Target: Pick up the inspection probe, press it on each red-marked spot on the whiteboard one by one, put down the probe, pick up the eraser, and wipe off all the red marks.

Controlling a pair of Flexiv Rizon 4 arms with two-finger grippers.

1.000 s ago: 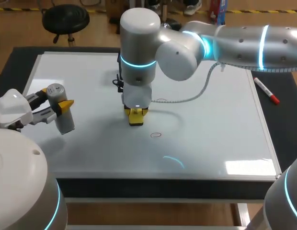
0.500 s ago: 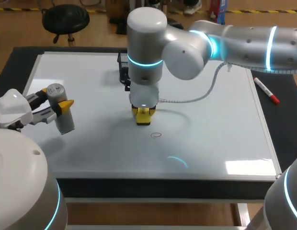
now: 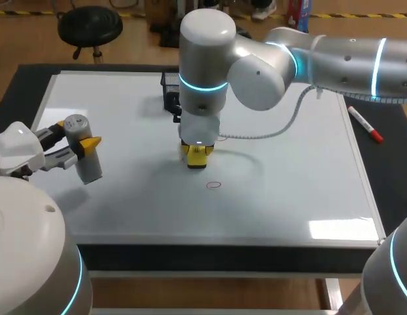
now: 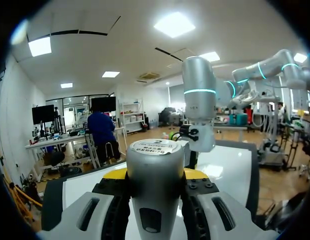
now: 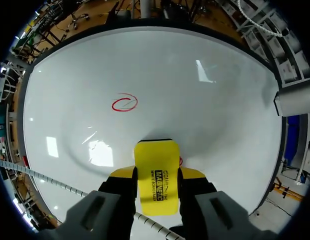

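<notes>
Whiteboard [image 3: 308, 190] fills the table in the head view. The right gripper [image 3: 197, 152] is clamped on the yellow eraser [image 3: 198, 163] mid-board, with one red circle [image 3: 214, 185] at its 5 o'clock, so I'd say wiping isn't finished. Over at 9 o'clock, the left gripper [image 3: 75, 147] pinches the probe [image 3: 85, 161], not put down yet. Left wrist view: both fingers sit snug on the probe [image 4: 155, 175]. Right wrist view: fingers are tight on the eraser [image 5: 156, 177], with the red circle [image 5: 124, 103] ahead, unwiped.

The eraser [image 5: 156, 160] in my right end effector [image 5: 156, 175] carries black print across its yellow face. The probe [image 4: 155, 160] in my left end effector [image 4: 155, 175] has a round printed label on its cap.
</notes>
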